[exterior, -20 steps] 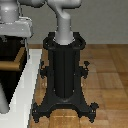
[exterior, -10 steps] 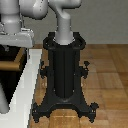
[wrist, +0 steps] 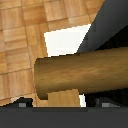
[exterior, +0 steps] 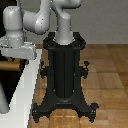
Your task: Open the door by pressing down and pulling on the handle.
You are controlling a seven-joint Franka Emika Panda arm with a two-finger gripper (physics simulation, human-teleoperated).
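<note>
End effector (exterior: 11,56) low above handle (wrist: 82,70)

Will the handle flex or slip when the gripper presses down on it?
The handle looks like a thick, solid round bar, so it probably stays stiff. Its smooth curved surface could let fingers slide off. The gripper's fingers are barely visible in the wrist view, so contact is unclear.

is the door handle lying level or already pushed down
Roughly level, it seems: the handle runs nearly straight across the wrist view, only slightly slanted. True tilt cannot be told from the moving camera.
</note>
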